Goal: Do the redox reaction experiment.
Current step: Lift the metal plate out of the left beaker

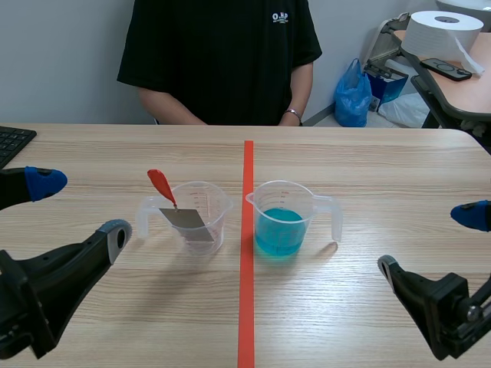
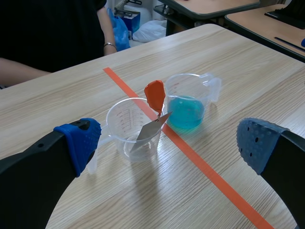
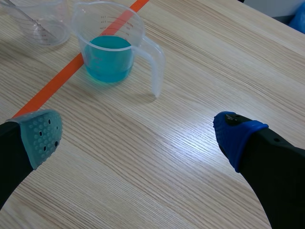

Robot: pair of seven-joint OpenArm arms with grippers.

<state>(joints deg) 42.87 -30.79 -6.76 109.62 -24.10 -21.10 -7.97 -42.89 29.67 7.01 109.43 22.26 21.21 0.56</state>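
Both my left end effector [image 2: 167,144] and right end effector [image 3: 139,136] gape wide, holding nothing; a clear plastic jug [image 1: 307,201] holds blue liquid [image 1: 278,230].

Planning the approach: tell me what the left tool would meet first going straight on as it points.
Probably the clear cup holding the metal sheet, just ahead of the open left tool; the blue-liquid cup stands farther on. Depth is uncertain.

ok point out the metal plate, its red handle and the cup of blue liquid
metal plate [image 1: 186,222]: scene view, grey face
red handle [image 2: 155,94]: left wrist view, broad top
cup of blue liquid [image 1: 279,231]: scene view, wall at liquid level
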